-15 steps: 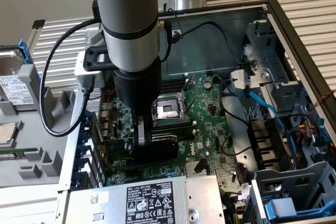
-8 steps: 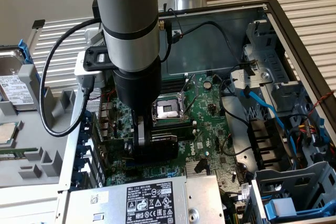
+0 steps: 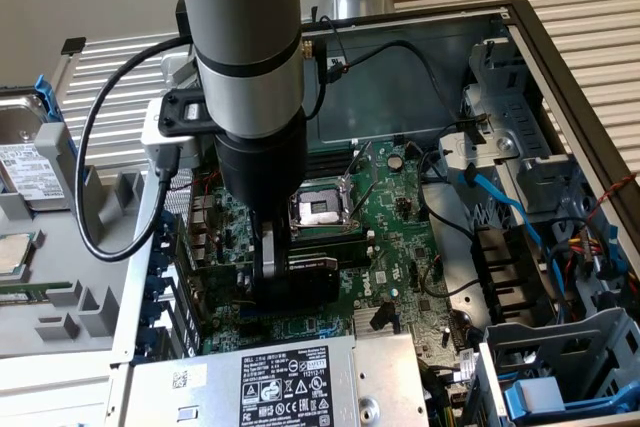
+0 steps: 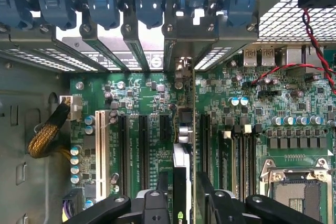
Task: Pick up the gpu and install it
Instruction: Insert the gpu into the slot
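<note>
Inside the open case (image 3: 560,67), the gpu (image 3: 300,282) is standing on edge in the motherboard (image 3: 400,247), blocking the middle. At three o'clock of it, blue cables (image 3: 510,212) and drive cages (image 3: 560,367) are crowding the way. At six o'clock the power supply (image 3: 290,382) is walling off entry.

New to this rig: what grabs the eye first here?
The big grey arm plunging into the open PC case, its gripper at a black gpu standing on edge over the green motherboard. Beside it, the bare CPU socket.
</note>
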{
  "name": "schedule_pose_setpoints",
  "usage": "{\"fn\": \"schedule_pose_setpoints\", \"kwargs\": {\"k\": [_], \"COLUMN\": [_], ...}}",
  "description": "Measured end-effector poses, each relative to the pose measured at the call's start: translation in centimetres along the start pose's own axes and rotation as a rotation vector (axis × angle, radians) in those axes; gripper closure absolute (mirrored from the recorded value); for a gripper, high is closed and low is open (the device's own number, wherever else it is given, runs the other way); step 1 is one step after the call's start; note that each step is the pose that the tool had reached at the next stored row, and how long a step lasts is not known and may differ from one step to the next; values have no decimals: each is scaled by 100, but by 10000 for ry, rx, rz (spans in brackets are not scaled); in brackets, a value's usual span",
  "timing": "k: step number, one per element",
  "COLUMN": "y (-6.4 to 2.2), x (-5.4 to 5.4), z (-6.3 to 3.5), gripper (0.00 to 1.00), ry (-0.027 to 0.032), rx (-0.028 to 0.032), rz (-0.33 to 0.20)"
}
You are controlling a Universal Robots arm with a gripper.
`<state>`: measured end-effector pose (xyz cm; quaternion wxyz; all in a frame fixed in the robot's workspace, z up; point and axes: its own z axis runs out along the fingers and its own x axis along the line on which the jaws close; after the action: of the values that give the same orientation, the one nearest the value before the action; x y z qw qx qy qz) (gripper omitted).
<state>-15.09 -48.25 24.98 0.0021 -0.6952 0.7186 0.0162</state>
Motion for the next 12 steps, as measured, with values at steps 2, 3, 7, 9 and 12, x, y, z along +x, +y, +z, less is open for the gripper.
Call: {"fn": "schedule_pose_setpoints", "kwargs": {"k": [2, 3, 7, 9, 12], "y": [-1, -1, -1, 0, 2], "x": [0, 0, 1, -1, -3], "z": [-1, -1, -7, -42, -138], "gripper": [59, 59, 59, 59, 59], "ry": [3, 2, 6, 3, 4], "rx": [-1, -2, -3, -1, -2], "rz": [-2, -2, -2, -2, -1]}}
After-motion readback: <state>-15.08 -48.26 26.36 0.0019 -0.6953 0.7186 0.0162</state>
